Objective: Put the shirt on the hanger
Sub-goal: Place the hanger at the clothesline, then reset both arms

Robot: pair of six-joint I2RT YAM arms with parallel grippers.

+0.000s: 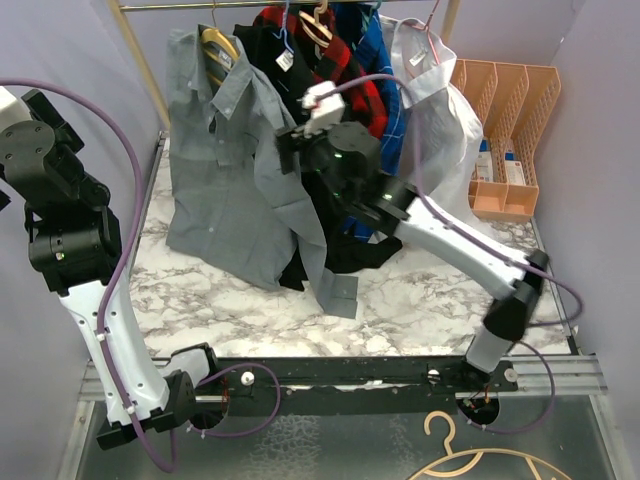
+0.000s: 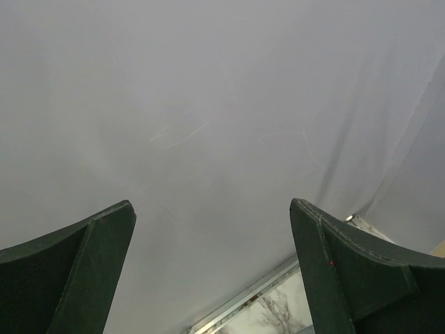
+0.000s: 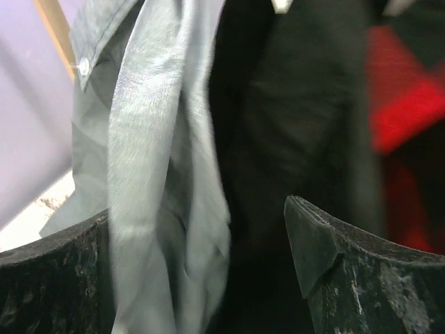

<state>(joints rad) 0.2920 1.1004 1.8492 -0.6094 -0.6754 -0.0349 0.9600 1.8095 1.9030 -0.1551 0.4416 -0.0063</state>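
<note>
Tabletop: white marble with grey veining.
Left rear: lower hem of the hanging grey shirt rests on it.
Centre: a black garment pools there, with the shirt's cuff lying just in front.
Right rear: a peach slotted organiser stands at the edge.

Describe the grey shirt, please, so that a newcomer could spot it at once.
Look to the clothes rail across the far end of the marble table. The shirt is the leftmost garment there, on a thin yellow-gold hanger, hem on the tabletop. Unlike the black garment, red plaid shirt and white shirt to its right, it is plain light grey with white buttons.
</note>
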